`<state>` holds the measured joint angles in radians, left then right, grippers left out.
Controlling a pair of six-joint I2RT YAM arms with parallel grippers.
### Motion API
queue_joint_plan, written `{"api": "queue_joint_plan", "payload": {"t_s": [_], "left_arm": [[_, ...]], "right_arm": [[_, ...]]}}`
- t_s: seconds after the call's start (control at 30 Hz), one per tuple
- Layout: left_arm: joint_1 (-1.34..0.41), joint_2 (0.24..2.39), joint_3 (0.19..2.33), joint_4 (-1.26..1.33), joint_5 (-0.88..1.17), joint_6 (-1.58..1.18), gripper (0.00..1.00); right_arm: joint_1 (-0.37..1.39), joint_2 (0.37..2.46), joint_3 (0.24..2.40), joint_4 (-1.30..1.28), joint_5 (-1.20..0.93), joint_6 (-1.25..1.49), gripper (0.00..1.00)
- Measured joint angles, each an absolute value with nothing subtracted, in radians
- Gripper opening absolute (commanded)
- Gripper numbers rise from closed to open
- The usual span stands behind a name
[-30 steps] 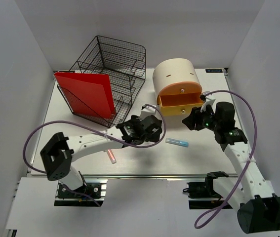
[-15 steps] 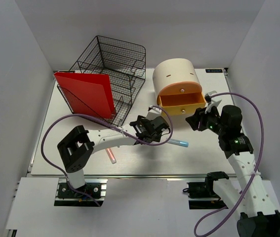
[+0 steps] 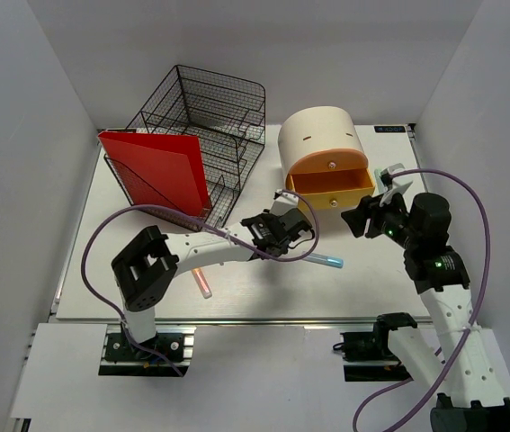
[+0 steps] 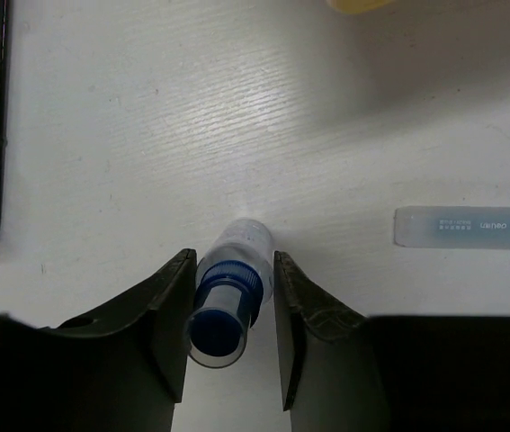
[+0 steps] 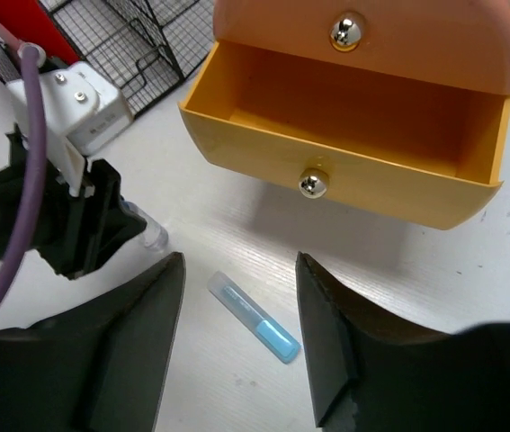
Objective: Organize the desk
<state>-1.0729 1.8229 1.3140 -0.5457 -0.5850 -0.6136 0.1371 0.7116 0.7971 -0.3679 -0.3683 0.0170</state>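
On the white desk (image 3: 138, 236) my left gripper (image 3: 287, 238) lies low, just left of a light blue marker (image 3: 324, 261). Its jaws (image 4: 230, 261) are shut on a small clear tube with a blue cap (image 4: 228, 297), both fingers touching the sides. The marker (image 4: 469, 227) lies apart to the right. My right gripper (image 3: 365, 219) hovers open in front of the open orange drawer (image 3: 331, 185). In the right wrist view the marker (image 5: 255, 318) lies on the desk below the spread fingers (image 5: 239, 265), which hold nothing.
A black wire mesh tray (image 3: 208, 117) with a red folder (image 3: 156, 171) stands at the back left. The round beige drawer unit (image 3: 319, 137) stands at the back middle, its lower drawer (image 5: 344, 117) pulled out and empty. A pink pen (image 3: 202, 283) lies near the front edge.
My left gripper slid right toward the marker and closed from wide open onto the tube. My right gripper drew back to the right and opened wider.
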Motion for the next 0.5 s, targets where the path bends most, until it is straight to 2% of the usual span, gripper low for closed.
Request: {"api": "queue_joint_plan", "payload": {"t_s": [0.03,0.07,0.1,0.13,0.33,0.37,0.4,0.5], "left_arm": [[-1.073,1.827,1.319,-0.546,-0.585,-0.611,0.31],[-1.073,1.827,1.321,-0.546,-0.583,-0.611,0.3],[-1.073,1.827,1.321,-0.547,-0.582,-0.61,0.28],[-1.07,1.827,1.322,-0.548,-0.581,-0.61,0.21],[-1.064,1.822,1.324,-0.561,-0.579,-0.608,0.05],[-1.064,1.816,1.323,-0.565,-0.576,-0.605,0.0],[-1.064,1.805,1.323,-0.567,-0.569,-0.6,0.0],[-1.061,1.731,1.319,-0.559,-0.518,-0.579,0.0]], "right_arm": [[0.137,0.707,0.802,-0.372,-0.368,0.017,0.65],[0.137,0.702,0.808,-0.377,-0.366,0.015,0.66],[0.137,0.698,0.813,-0.384,-0.365,0.012,0.67],[0.137,0.694,0.818,-0.39,-0.364,0.007,0.67],[0.137,0.665,0.831,-0.411,-0.341,-0.012,0.67],[0.137,0.662,0.835,-0.416,-0.337,-0.012,0.64],[0.137,0.66,0.839,-0.418,-0.332,-0.014,0.6],[0.137,0.656,0.863,-0.429,-0.306,-0.022,0.25]]}}
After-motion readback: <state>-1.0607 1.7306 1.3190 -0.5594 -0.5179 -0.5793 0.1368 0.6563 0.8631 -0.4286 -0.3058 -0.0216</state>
